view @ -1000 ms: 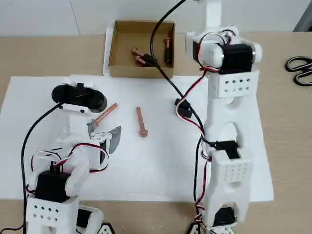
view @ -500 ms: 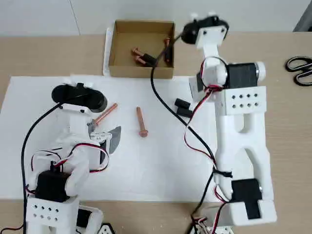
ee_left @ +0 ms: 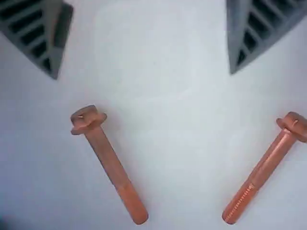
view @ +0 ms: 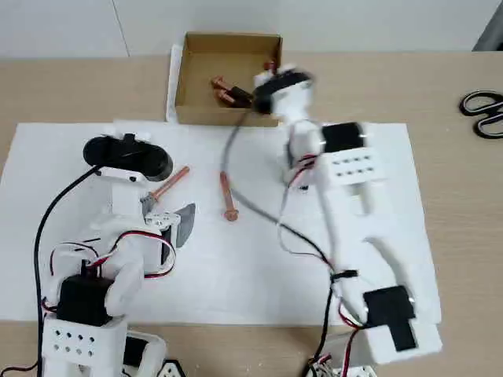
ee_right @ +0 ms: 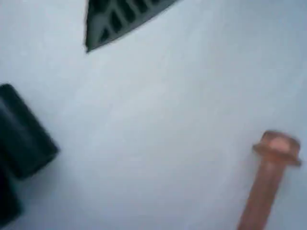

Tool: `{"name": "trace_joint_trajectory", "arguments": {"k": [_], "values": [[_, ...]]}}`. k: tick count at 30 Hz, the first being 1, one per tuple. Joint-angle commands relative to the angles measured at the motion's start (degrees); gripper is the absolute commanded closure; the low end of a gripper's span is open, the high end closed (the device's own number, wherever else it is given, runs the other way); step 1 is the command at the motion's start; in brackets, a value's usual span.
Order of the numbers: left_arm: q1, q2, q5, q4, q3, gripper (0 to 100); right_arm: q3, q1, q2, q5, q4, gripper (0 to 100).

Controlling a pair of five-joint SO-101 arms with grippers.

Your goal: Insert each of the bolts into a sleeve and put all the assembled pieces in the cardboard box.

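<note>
Left gripper (ee_left: 144,62): jaws spread wide, holding nothing, positioned over the white sheet (view: 236,275) at the left of the table (view: 78,86).

First bolt (view: 169,183): lay slanted on the sheet just beyond the left gripper, on its far side. Second bolt (view: 227,196): lay to its right, well apart from it, head toward the near side. Neither was sleeved.

Right arm (view: 346,165): stretched from the near right toward the far middle, its wrist over the near right corner of the cardboard box (view: 204,114). Right gripper (ee_right: 124,19): its opening could not be told.

Two black sleeves (ee_right: 24,139): lay side by side on the sheet, apart from a bolt head (ee_right: 277,146).

Cardboard box: stood at the sheet's far edge, with several copper pieces (view: 224,90) inside.

Scissors (view: 483,110): lay at the far right of the table
</note>
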State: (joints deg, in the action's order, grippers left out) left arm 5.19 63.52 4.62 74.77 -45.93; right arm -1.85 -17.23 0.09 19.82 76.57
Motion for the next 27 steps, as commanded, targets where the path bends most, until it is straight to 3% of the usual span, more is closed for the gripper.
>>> {"name": "trace_joint_trajectory", "arguments": {"k": [1,11,27], "values": [[-0.53,0.26,0.0,0.35,2.51,78,0.26,-2.86,2.42,8.0,0.57,83.6],[-0.53,0.26,-0.18,0.35,2.24,78,4.48,-1.63,10.95,23.12,0.57,83.5],[-0.53,0.26,-0.26,0.26,2.07,78,12.4,2.86,22.9,26.2,-1.63,83.5]]}}
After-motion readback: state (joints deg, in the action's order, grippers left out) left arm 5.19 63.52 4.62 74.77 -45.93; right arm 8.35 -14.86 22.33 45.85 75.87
